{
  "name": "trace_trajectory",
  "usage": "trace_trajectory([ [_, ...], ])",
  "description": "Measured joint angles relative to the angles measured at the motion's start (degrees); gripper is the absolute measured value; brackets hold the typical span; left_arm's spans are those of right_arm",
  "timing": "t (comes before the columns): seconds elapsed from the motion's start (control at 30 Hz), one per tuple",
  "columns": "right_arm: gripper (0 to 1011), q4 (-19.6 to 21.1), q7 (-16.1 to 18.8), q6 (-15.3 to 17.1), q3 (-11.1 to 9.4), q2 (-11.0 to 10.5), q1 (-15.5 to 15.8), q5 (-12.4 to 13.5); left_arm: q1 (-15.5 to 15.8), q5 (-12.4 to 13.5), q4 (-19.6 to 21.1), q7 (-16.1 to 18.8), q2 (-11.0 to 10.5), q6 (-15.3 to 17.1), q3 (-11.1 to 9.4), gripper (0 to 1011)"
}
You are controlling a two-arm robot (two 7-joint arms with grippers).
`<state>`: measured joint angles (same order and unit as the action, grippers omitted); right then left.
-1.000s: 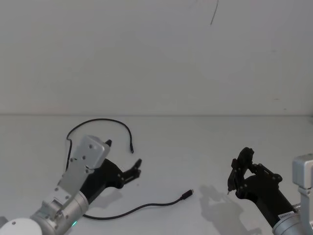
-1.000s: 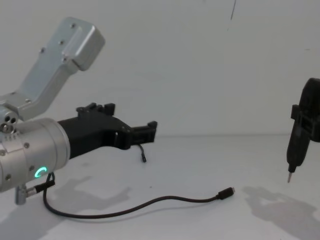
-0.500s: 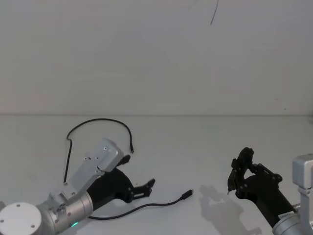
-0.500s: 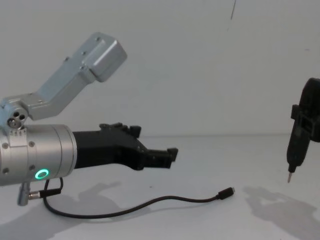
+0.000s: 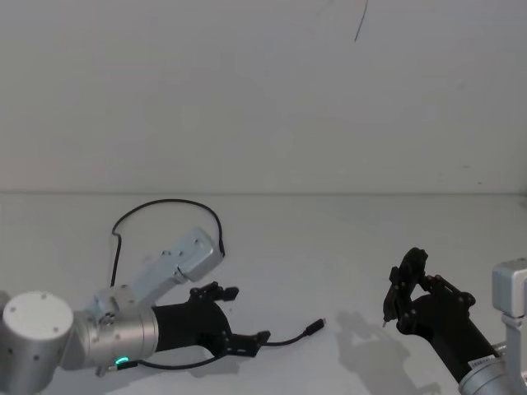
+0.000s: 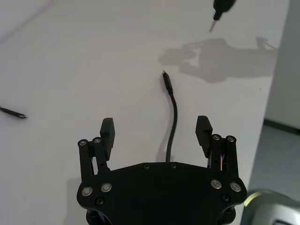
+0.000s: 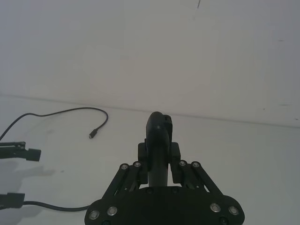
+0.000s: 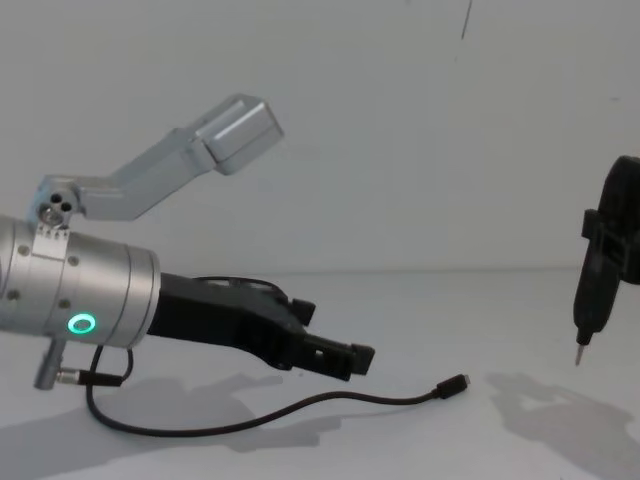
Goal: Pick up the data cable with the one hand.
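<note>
A black plastic two-jaw left gripper (image 6: 154, 124), on a thick silver wrist with a glowing green ring, is hovering low over a white tabletop (image 5: 329, 239). In the head view it is at about 7 o'clock. Its jaws are standing wide open, gripping nothing.

The long, thin, black, flexible data cable (image 6: 176, 112) is lying flat on the tabletop, running under the gripper and out between its two spread fingers. Its small plug end is pointing off toward 3 o'clock, and its far end is looping away toward 11 o'clock.

The step in hand looks like the approach, with the grasp not yet made. The next move likely calls for lowering until the fingertips are straddling the cord, then closing on it and lifting.

The right gripper (image 5: 408, 284) is sitting parked at 4 o'clock, clamped on a dark pen-shaped tool (image 8: 590, 300).
</note>
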<state>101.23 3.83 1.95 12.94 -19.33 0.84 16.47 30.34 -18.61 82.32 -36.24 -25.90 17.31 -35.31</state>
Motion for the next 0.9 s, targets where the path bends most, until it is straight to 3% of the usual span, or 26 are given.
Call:
trace_trajectory([
  [0.3, 263, 0.0, 0.0, 0.0, 0.0, 0.0, 0.0, 0.0, 5.6, -0.8, -5.4, -6.7, 0.7, 3.5, -2.9, 1001],
  [0.9, 263, 0.0, 0.0, 0.0, 0.0, 0.0, 0.0, 0.0, 9.9, -0.9, -10.7, -9.6, 1.8, 5.3, -5.7, 1001],
])
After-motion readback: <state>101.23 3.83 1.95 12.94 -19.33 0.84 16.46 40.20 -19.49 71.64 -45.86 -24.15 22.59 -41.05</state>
